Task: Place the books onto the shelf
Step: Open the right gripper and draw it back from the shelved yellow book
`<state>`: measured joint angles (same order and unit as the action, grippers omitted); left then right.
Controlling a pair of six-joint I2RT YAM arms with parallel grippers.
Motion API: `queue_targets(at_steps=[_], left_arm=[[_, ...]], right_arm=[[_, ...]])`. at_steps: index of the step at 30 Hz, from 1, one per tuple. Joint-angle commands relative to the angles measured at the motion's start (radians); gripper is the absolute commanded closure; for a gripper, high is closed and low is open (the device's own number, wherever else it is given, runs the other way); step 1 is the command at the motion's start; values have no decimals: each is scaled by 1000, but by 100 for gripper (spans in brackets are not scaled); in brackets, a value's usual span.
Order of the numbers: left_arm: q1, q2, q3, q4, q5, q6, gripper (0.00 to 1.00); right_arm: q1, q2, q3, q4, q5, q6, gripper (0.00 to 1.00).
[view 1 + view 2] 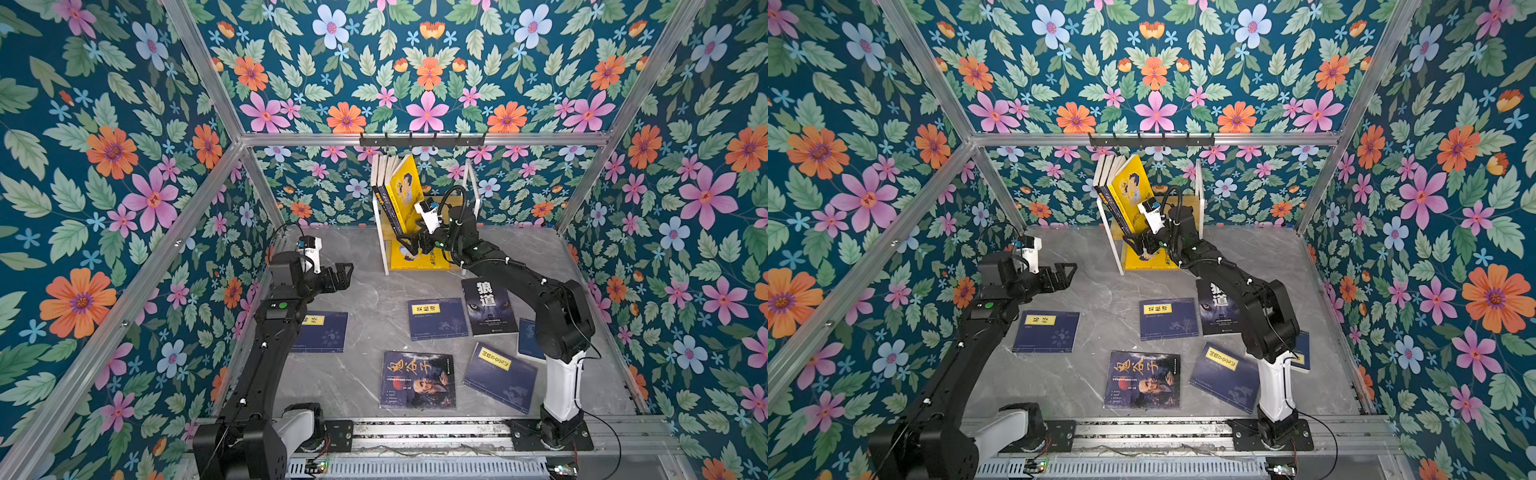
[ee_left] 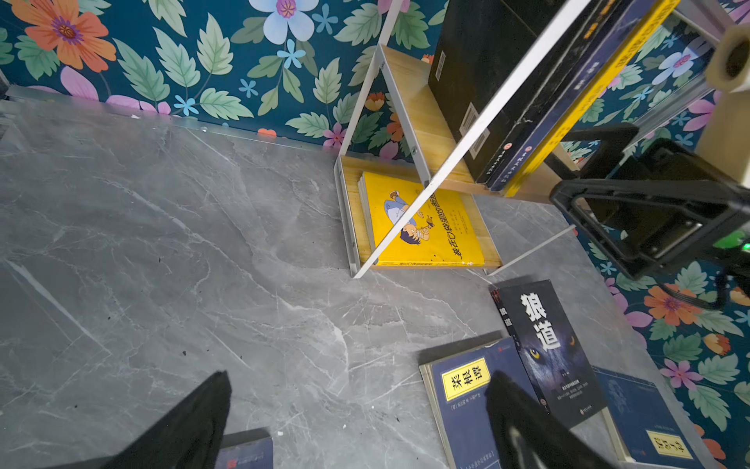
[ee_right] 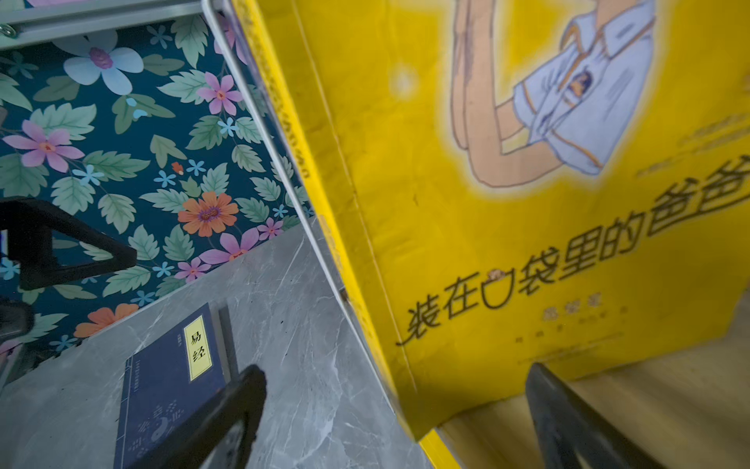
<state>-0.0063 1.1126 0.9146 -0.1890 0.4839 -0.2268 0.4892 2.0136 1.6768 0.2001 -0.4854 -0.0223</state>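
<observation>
- Worktop [image 1: 365,291]: six books lie flat on it. The navy book [image 1: 528,338] by the right edge is mostly hidden behind the right arm.
- Shelf [image 1: 381,245]: stands at the middle of the rear edge. Its upper tier holds leaning books, with the yellow book [image 1: 405,187] outermost. The covers behind it are hidden.
- Right gripper [image 1: 409,246]: jaws spread. The yellow book's lower corner sits between the fingers, not pinched.
- Left gripper [image 1: 343,276]: jaws spread, holding nothing, above the worktop's left side.

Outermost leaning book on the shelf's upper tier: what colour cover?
Bright yellow, cartoon boy; the leaning book shows best in the right wrist view.
</observation>
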Motion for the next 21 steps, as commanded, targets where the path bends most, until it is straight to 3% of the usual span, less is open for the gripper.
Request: queue_targets(at_steps=[1, 12, 21], left_arm=[[3, 1, 2, 23, 8, 0, 0], [8, 12, -3, 36, 21, -15, 0], [9, 13, -4, 36, 21, -17, 0]], right_arm=[[-14, 26, 31, -18, -133, -12, 1], [-41, 101, 80, -26, -244, -6, 4], [-48, 175, 185, -118, -267, -51, 10]])
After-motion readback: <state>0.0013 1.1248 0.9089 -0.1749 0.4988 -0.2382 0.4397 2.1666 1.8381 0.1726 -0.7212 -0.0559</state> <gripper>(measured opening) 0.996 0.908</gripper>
